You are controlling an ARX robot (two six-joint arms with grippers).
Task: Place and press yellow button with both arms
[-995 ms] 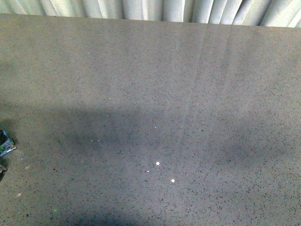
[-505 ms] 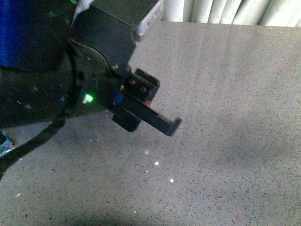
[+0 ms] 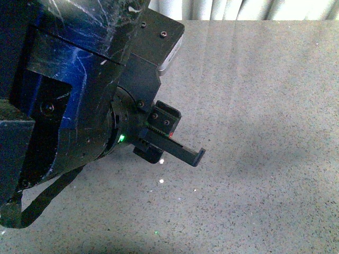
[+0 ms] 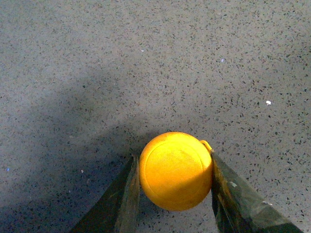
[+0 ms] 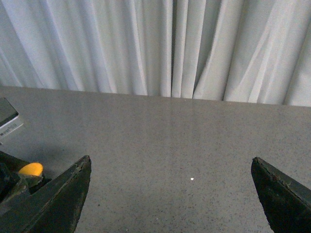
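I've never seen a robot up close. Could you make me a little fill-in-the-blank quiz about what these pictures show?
The round domed button clamped in the left gripper is ___.
The right gripper is ___, its black jaws wide apart, holding nothing.
The pleated curtain behind the speckled grey table is ___.
Missing words: yellow; open; white.

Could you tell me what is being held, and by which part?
The left gripper pinches the yellow button by the sides of its cap; the right gripper holds nothing.
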